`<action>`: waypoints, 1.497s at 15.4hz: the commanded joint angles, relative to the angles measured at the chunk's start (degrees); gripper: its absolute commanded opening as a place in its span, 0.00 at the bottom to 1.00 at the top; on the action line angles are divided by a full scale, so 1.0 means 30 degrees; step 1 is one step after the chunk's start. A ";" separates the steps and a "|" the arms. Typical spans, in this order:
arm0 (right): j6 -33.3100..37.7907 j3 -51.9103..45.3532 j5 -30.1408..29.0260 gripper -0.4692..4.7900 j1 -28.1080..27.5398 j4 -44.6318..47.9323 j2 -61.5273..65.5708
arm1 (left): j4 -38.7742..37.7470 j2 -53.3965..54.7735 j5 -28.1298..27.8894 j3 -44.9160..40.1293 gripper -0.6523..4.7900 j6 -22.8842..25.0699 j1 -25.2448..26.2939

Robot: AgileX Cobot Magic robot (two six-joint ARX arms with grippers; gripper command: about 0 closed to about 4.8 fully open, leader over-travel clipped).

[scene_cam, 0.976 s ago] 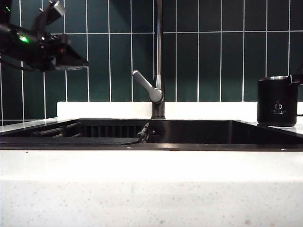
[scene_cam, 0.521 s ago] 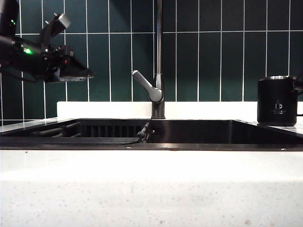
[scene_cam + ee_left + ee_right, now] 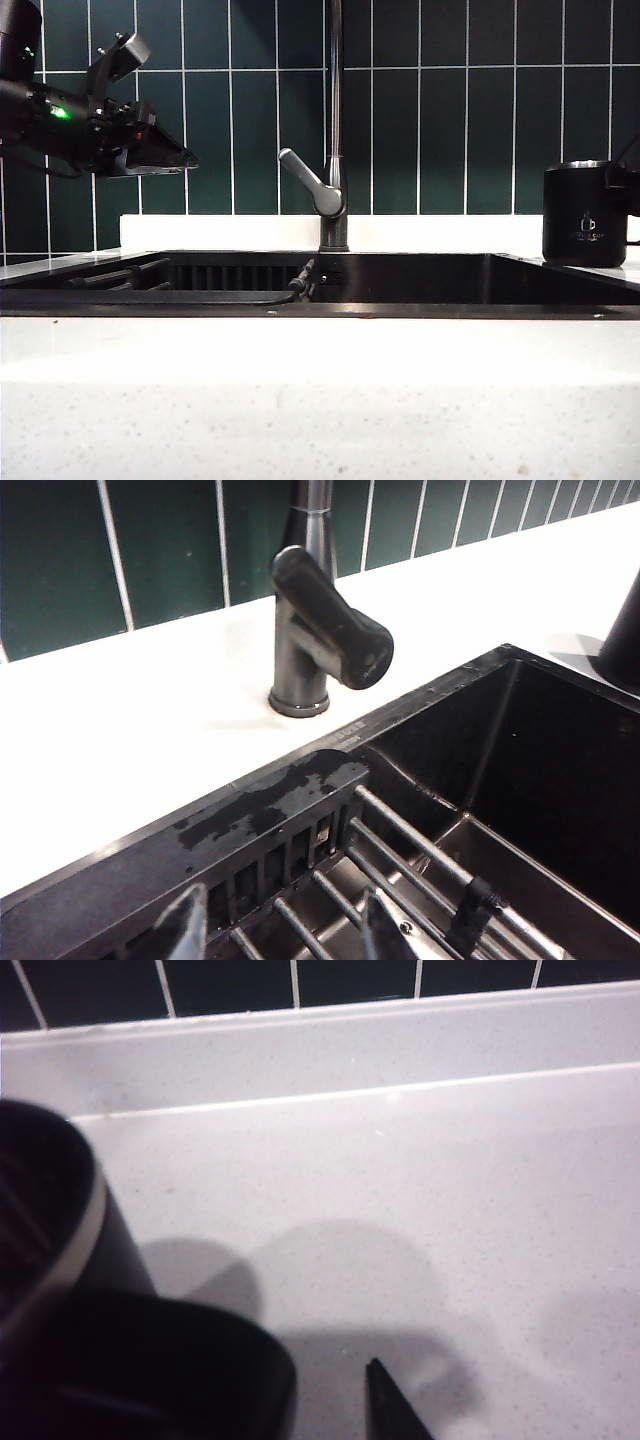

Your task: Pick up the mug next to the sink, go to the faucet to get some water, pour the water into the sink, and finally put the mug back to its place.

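The black mug (image 3: 585, 212) with a silver rim stands on the white counter to the right of the sink (image 3: 420, 280). The faucet (image 3: 335, 120) rises behind the sink's middle, and its grey lever (image 3: 310, 185) points left. My left gripper (image 3: 170, 155) hangs high at the left, well short of the lever. In the left wrist view it (image 3: 287, 935) is open over the sink's rack, facing the faucet (image 3: 320, 630). My right gripper (image 3: 300, 1405) is open close beside the mug (image 3: 50, 1250). One fingertip (image 3: 392, 1408) shows, and the mug's handle (image 3: 150, 1370) hides the other.
A rack of metal rods (image 3: 420, 870) lies in the left part of the sink, with a black band around its end rods. Dark green tiles (image 3: 450, 120) back the white counter ledge (image 3: 220, 232). The front counter edge (image 3: 320, 380) fills the near foreground.
My left gripper has moved a little to the right toward the faucet. The dark part of the right arm at the mug's upper right edge has shifted a little beside the mug.
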 commanded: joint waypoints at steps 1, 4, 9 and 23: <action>-0.0117 0.0444 -0.0058 0.49 0.0007 0.0306 -0.0029 | 0.0364 -0.0029 0.0102 0.0058 0.47 0.0350 -0.0022; -0.1078 0.0510 -0.0044 0.29 0.0007 0.0153 -0.0007 | 0.0364 -0.0029 0.0109 0.0066 0.46 0.0386 -0.0022; -0.1086 0.0517 -0.0503 0.15 0.0022 -0.0168 0.0022 | 0.0350 -0.0029 0.0131 0.0066 0.46 0.0306 -0.0022; -0.1989 0.2586 -0.2361 0.09 0.2514 0.0066 -0.2543 | -0.1690 0.2725 0.1865 0.5654 0.46 -0.0270 -0.0117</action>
